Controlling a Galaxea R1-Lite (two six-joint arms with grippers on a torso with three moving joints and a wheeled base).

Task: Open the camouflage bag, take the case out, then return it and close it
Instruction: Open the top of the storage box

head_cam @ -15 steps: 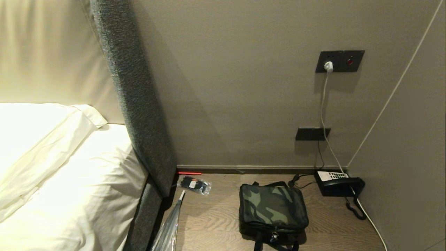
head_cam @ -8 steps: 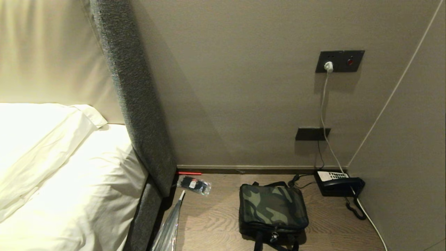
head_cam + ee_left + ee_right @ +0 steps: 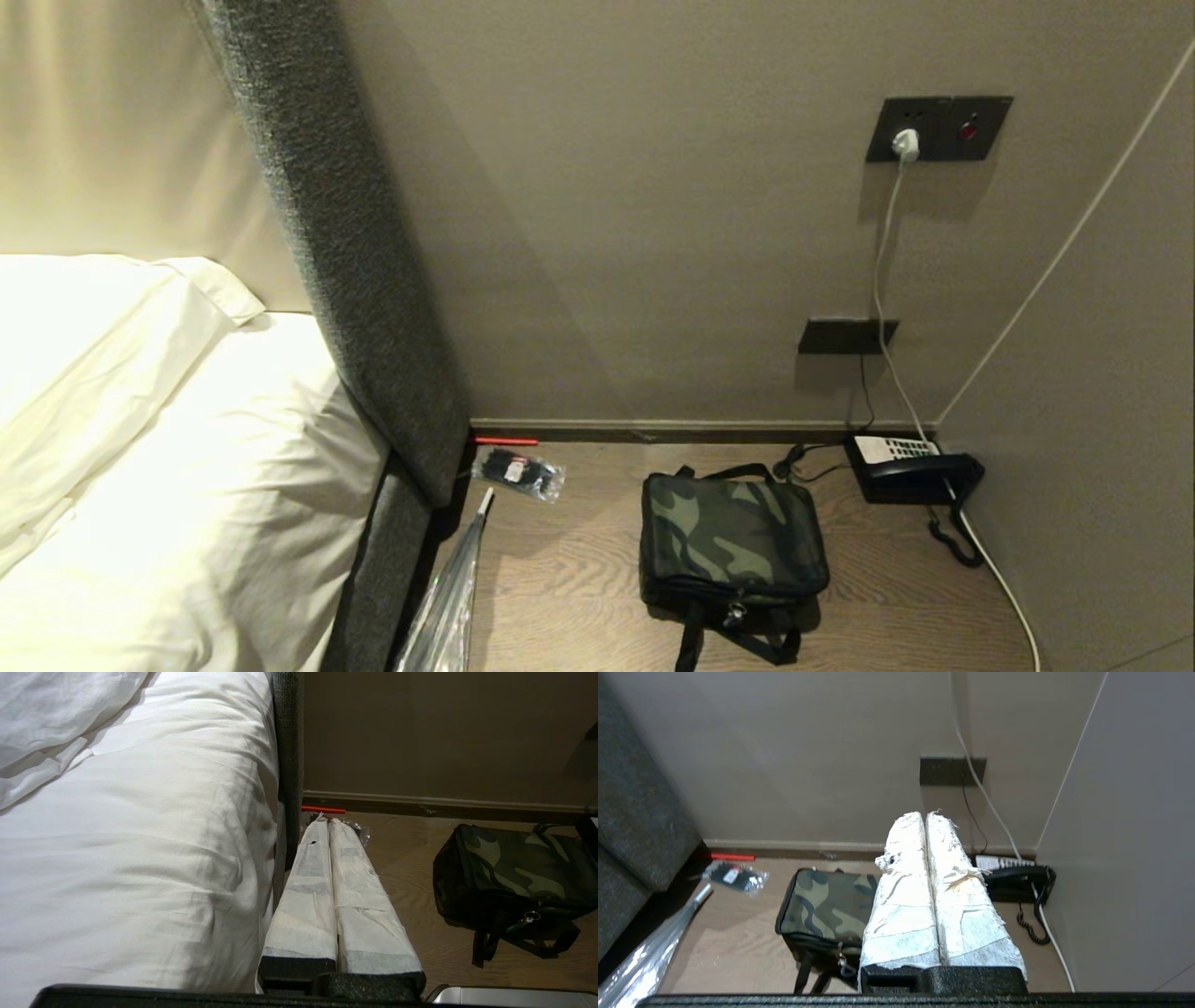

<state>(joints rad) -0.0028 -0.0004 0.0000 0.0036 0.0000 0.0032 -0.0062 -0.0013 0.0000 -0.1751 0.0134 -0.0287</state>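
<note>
Camouflage bag (image 3: 731, 539) lies flat, zipped — straps toward the robot.

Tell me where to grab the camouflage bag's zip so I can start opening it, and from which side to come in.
Go for the zip pull hanging on the near face of the camouflage bag, just above the black straps. Come from above and the robot's side: the bag lies flat and closed on the floor, its back toward the wall. The right gripper, shut, looks better placed than the left gripper.

Soft matt cloth camouflage bag (image 3: 733, 541) on wood-grain floor (image 3: 579, 579); crinkly, glossy packet (image 3: 519, 472), probably plastic.
</note>
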